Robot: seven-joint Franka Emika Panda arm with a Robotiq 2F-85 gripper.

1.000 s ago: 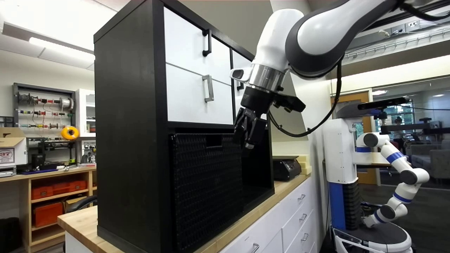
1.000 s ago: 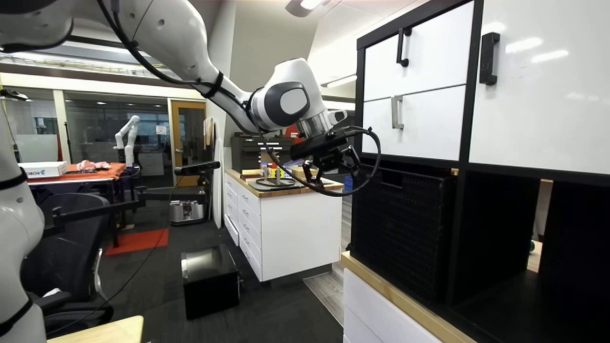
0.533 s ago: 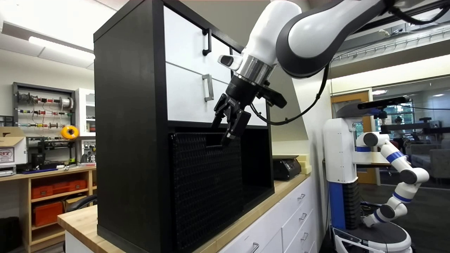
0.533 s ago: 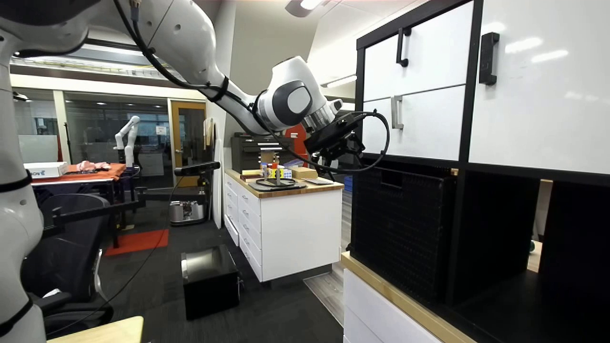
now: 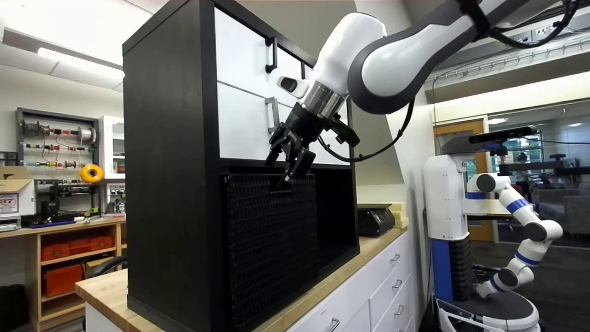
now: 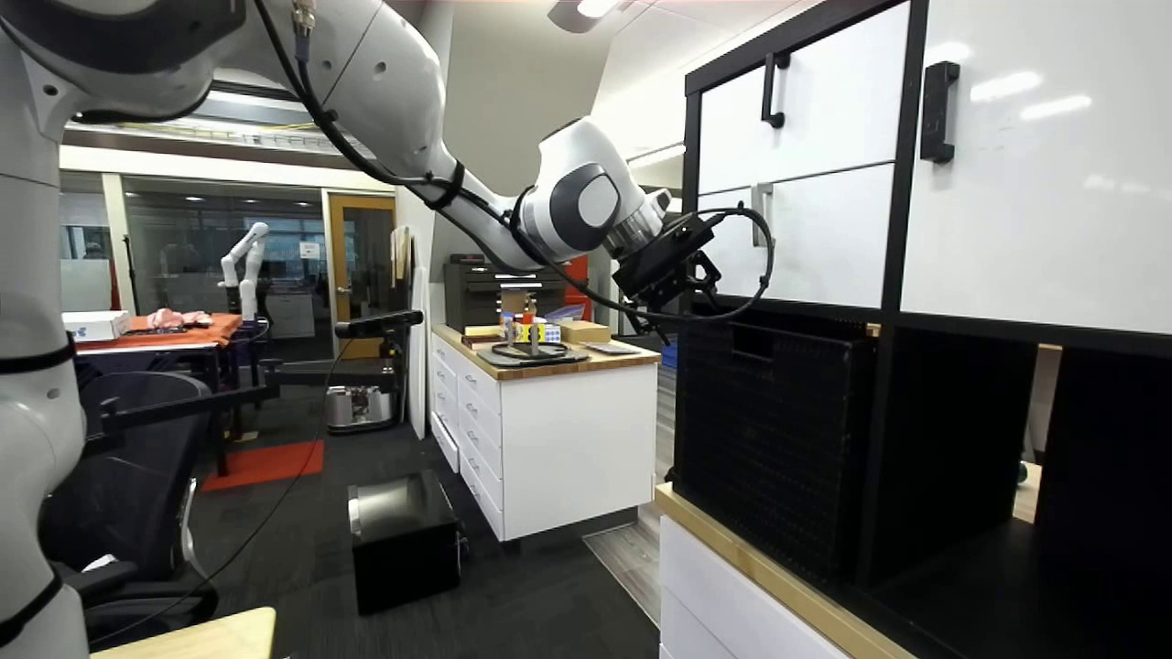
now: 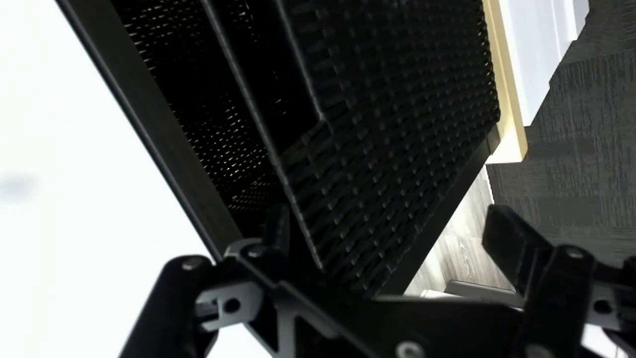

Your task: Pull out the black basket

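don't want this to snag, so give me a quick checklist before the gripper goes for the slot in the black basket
1. Gripper open: ok, its fingers stand apart in the wrist view.
2. Front of the black basket exposed: ok, its face shows in both exterior views.
3. A finger in the handle slot: not ok, both are outside it in the wrist view.
4. White fronts above the basket shut: ok, they look flush in an exterior view.
5. Cable clear of the silver handle: cannot tell, they overlap in an exterior view.
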